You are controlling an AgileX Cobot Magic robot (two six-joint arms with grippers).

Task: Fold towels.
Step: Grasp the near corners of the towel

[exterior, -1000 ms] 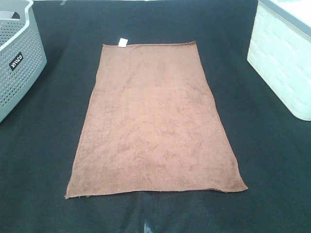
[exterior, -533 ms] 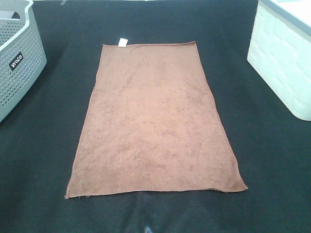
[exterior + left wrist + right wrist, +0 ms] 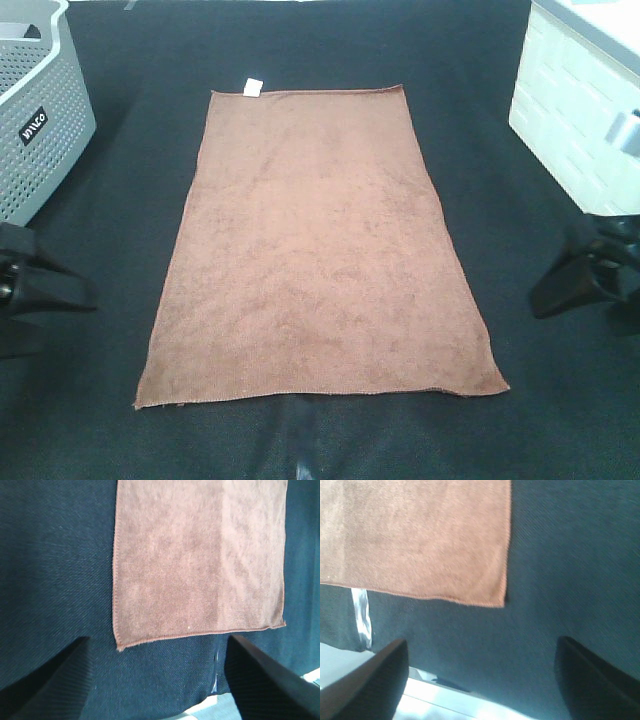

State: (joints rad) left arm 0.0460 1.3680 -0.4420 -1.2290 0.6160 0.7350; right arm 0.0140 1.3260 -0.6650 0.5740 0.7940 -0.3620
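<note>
We see the left end effector (image 3: pixel 157 639) spread wide and holding nothing. Both dark fingers (image 3: pixel 50 680) hover above the worktop (image 3: pixel 110 430), clear of the cloth. The right end effector (image 3: pixel 481 641) is equally wide and empty. Each wrist camera shows one near corner of the towel (image 3: pixel 320 250) beyond its fingers, apart from them.

From the high camera, the left end effector sits at about 8 o'clock from the towel's middle and the right at about 4 o'clock. Both are off the fabric.

The brown towel lies flat and unfolded in the middle of the dark worktop, long side running 12 to 6. Its white tag (image 3: pixel 253 87) is at the 11 o'clock corner. A grey basket (image 3: pixel 40 130) stands at 10 o'clock and a white crate (image 3: pixel 575 130) at 2 o'clock, both well apart from the towel.
</note>
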